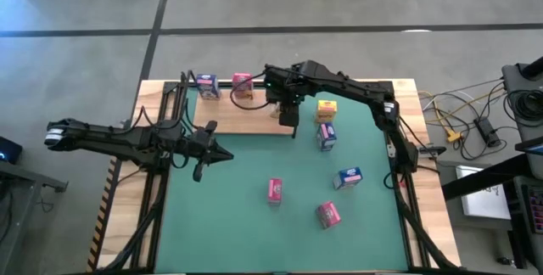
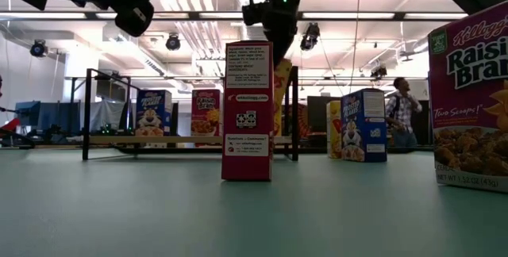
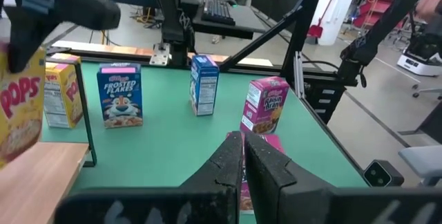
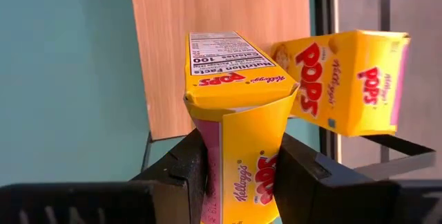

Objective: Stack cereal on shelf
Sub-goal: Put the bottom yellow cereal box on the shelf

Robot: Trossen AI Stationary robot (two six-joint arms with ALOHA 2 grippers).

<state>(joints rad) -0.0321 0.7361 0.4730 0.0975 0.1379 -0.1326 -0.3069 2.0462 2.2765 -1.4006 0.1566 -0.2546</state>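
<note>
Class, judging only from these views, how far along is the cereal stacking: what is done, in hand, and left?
Done: a blue box and a pink box stand on the shelf. In hand: the right gripper holds a yellow Pops box over the shelf's end. Left: five boxes on the green mat. The left gripper waits shut.

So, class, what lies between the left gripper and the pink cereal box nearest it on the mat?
Nothing but bare green mat: the high view shows a clear stretch from the left gripper to that pink box.

"POPS" on yellow box [image 4: 238,134]
</note>
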